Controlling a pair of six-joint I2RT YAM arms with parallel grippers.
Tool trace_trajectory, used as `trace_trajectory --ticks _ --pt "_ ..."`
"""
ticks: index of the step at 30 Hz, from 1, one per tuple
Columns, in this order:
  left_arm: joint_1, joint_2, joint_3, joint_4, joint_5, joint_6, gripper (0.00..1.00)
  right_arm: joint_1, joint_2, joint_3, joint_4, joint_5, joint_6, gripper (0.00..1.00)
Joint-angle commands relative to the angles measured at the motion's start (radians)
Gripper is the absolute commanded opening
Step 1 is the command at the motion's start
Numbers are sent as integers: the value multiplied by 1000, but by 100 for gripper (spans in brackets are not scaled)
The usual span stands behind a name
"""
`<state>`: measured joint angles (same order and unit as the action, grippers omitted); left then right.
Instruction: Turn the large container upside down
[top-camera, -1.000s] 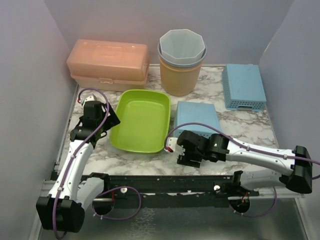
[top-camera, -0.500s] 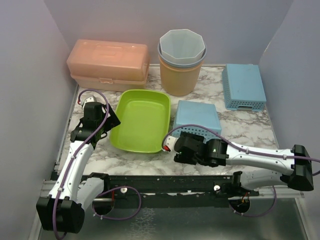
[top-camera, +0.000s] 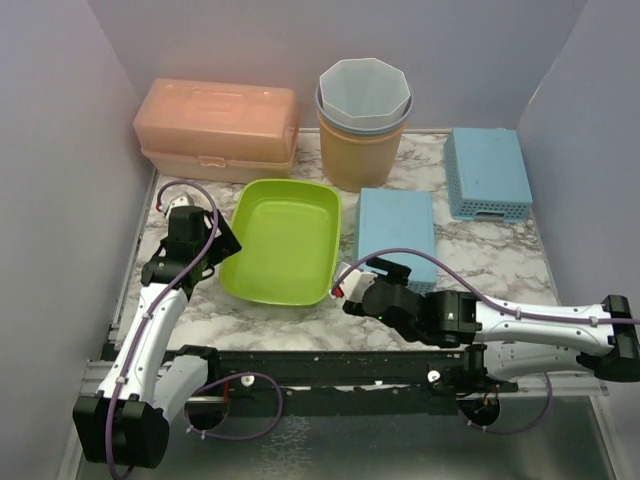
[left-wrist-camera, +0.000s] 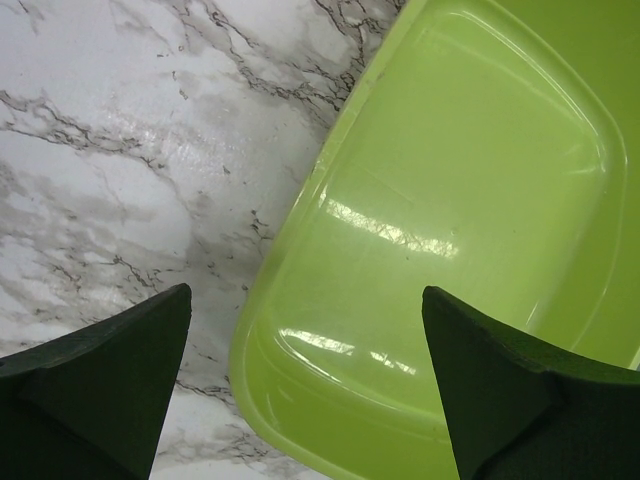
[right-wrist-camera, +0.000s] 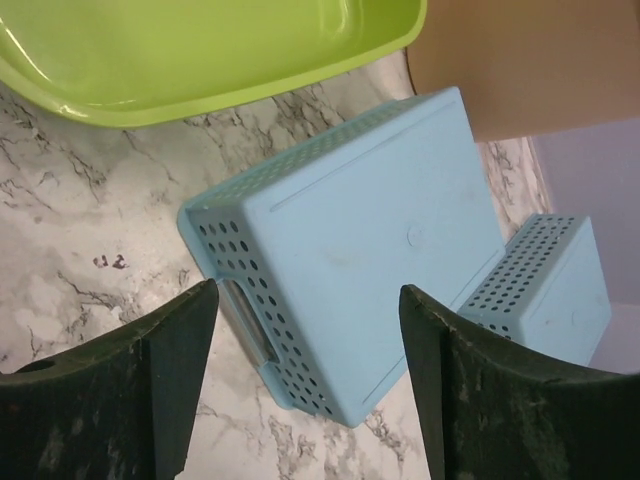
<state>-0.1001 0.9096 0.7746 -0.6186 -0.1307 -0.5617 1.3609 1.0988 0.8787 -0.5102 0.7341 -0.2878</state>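
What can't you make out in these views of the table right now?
- Top view: front corner of the near blue basket, behind the right arm.
- Left wrist view: far side of the green tub, cut off by the frame.
- Top view: contents of the orange box, under its closed lid.

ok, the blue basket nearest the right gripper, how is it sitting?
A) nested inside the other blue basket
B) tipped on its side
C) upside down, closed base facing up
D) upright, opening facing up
C: in the right wrist view the blue basket shows its flat closed base on top, with the perforated walls running down to the marble table.
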Motion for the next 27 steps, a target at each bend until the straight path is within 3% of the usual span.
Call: trace_trajectory --ticks 1,3,5,7,9,15,21,27 --pt "5 -17 -18 6 22 10 99 4 -54 -48 97 62 3 78" --pt "5 -16 -17 7 28 15 99 1 -41 -25 121 150 89 82" --pt "3 -15 -17 7 26 22 99 -69 -3 61 83 180 323 86" --pt "3 -16 -15 4 22 29 99 -206 48 165 -49 66 566 86" --pt "4 -20 -15 4 25 29 99 -320 92 226 -113 -44 700 86" --pt "4 -7 -10 7 29 36 99 -505 250 315 -72 -266 809 92" --pt "5 31 -48 91 43 83 99 -612 417 400 -49 -329 859 94" --pt "5 24 -55 144 6 138 99 -645 541 459 -26 -244 859 96"
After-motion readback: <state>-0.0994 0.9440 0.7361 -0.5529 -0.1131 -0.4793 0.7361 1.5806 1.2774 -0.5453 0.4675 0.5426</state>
